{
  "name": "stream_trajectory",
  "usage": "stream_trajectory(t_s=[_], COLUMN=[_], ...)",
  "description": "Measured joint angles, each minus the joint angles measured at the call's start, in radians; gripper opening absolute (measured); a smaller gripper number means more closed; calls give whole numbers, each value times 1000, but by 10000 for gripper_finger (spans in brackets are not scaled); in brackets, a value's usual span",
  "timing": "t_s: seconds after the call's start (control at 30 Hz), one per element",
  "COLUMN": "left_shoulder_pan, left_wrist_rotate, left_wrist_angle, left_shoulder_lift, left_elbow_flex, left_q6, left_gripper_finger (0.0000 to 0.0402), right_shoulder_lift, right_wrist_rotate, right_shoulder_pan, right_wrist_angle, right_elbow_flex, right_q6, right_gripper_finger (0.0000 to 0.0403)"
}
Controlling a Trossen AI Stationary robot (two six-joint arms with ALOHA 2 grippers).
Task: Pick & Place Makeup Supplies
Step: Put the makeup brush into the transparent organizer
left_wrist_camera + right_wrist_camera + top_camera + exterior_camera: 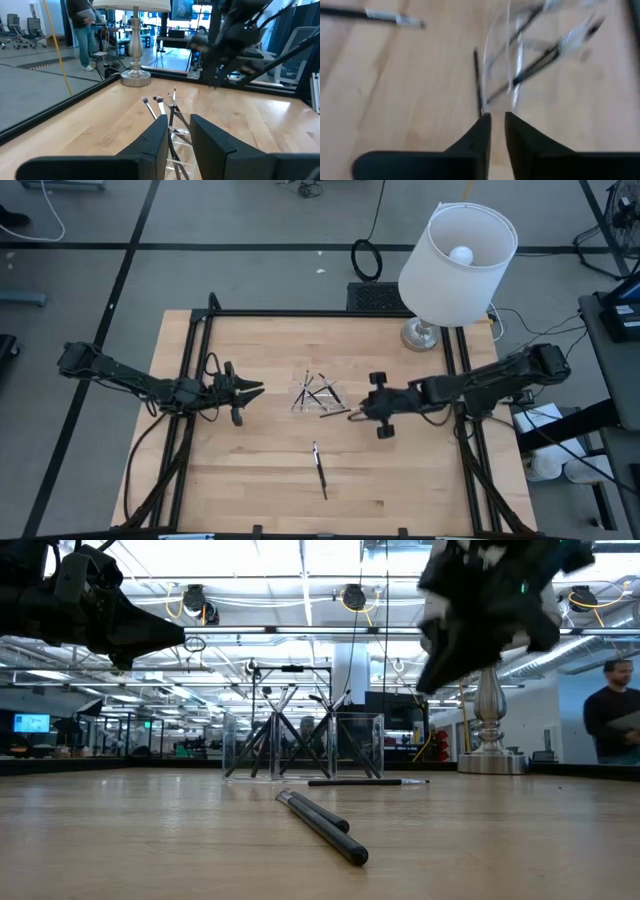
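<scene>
The right gripper (pixel 352 414) hovered over the middle of the tabletop (pixel 260 490), just beside the clear tray (pixel 318 394), its fingers (pixel 476 135) parted by a narrow gap and holding nothing, with one thin dark stick (pixel 478 82) lying on the wood just ahead of them beside the tray. Several makeup sticks (pixel 322 392) stood crossed inside the tray, and two more sticks lay together nearer the front edge. The left gripper (pixel 258 389) waited towards the left side, its fingers (pixel 152 142) slightly apart and empty.
</scene>
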Motion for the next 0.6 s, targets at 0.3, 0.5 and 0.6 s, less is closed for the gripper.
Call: stream_trajectory(t_s=[0.3,0.5,0.6], left_shoulder_pan=[0,0,0], left_wrist_rotate=[-10,-11,-10], left_wrist_angle=[1,1,1], left_shoulder_lift=[0,0,0], left_elbow_flex=[0,0,0], left_q6=[8,24,24], left_gripper_finger=[90,90,90], right_shoulder_lift=[27,108,162], right_wrist_rotate=[-294,-460,-464], right_shoulder_pan=[-215,-292,-306], right_wrist_angle=[121,179,208], right_elbow_flex=[-133,-142,-142], right_q6=[49,46,29], right_gripper_finger=[118,125,124])
